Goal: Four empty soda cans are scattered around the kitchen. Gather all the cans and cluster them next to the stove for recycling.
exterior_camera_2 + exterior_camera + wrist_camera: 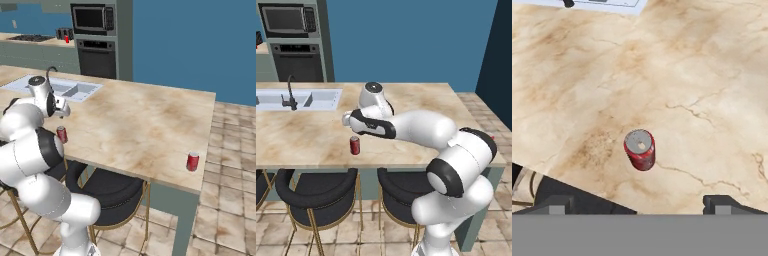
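The two dark fingertips [556, 204] of the hand [639, 204] stand at the bottom of the hand view, spread wide apart and holding nothing. Beyond them a soda can [640, 149] stands upright on the table [702, 75], near the front edge, above a black stool [318, 192].

The main risk, I think, comes from this position. The can is light and empty, and it stands close to the edge — if one finger touches its side before the other during the descent, the can may tip and roll off the table to the tiled floor. The can also does not sit exactly under the middle of the hand as the hand view shows it, so a straight descent could land a finger on the metal top. The arm is stretched low over the table, so its forearm may also brush the table.

Count: I see three red cans. The one under the hand, a second can [192, 161] near the front right corner of the table, well apart from the first, and a small red can [66, 39] on the far counter beside the stove [28, 38] — it is too small to tell more. A fourth I cannot place. One sink [308, 98] with one faucet [290, 93], two stools fully visible and part of a third at the left edge, one microwave [289, 19] above one oven [297, 62].
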Controlling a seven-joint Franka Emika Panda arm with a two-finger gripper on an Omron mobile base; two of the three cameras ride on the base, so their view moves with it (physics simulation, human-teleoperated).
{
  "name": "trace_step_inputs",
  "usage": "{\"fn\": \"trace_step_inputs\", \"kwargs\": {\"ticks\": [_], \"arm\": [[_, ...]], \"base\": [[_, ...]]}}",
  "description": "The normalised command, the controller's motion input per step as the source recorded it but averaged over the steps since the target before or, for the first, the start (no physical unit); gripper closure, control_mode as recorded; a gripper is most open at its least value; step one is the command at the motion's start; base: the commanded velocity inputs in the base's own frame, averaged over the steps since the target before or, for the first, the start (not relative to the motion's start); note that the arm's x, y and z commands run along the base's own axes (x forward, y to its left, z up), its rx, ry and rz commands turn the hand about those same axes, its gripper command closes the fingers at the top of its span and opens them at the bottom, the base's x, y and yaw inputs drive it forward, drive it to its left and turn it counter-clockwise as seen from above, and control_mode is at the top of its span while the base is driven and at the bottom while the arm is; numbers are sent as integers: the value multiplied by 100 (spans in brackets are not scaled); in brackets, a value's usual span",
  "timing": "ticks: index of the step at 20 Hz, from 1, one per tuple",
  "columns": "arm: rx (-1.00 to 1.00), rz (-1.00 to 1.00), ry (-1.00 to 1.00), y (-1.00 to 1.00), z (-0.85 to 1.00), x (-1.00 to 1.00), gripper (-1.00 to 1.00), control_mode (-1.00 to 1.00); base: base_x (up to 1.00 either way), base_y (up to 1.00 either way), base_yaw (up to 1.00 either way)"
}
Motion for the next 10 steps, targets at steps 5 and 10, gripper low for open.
{"fn": "trace_step_inputs", "kwargs": {"ticks": [5,10], "arm": [[1,0,0,0,-8,8,-100,-100],[2,0,0,0,-10,7,-100,-100]], "base": [[0,0,0],[0,0,0]]}}
